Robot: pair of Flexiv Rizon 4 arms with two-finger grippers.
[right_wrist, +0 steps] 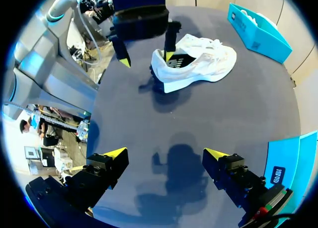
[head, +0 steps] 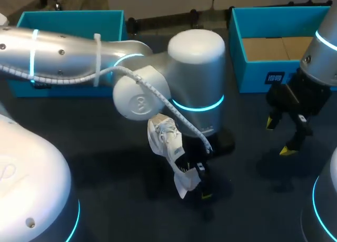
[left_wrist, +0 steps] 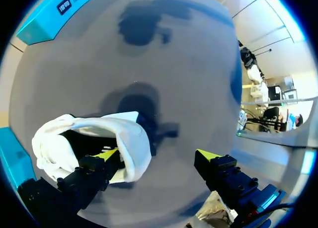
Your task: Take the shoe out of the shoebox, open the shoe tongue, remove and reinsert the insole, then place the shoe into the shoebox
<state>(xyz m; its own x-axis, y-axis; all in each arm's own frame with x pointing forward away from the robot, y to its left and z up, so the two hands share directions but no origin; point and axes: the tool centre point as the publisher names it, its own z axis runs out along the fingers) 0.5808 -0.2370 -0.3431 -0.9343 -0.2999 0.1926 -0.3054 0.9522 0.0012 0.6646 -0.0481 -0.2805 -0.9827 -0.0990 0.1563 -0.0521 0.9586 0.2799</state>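
A white shoe (head: 166,144) lies on the dark table, partly under my left arm. In the left wrist view the shoe (left_wrist: 84,138) has its dark opening toward the camera. My left gripper (left_wrist: 158,156) is open, one finger down in the shoe's opening and the other outside past the heel. The right wrist view shows the same: left gripper (right_wrist: 146,58) straddling the heel wall of the shoe (right_wrist: 198,64). My right gripper (head: 279,136) hangs open over bare table at the right, well clear of the shoe, with nothing between its fingers (right_wrist: 165,153).
A teal shoebox (head: 279,41) with a cardboard floor stands at the back right. A second teal box (head: 68,26) stands at the back left behind my left arm. My left arm's thick elbow (head: 195,73) hangs over the middle of the table.
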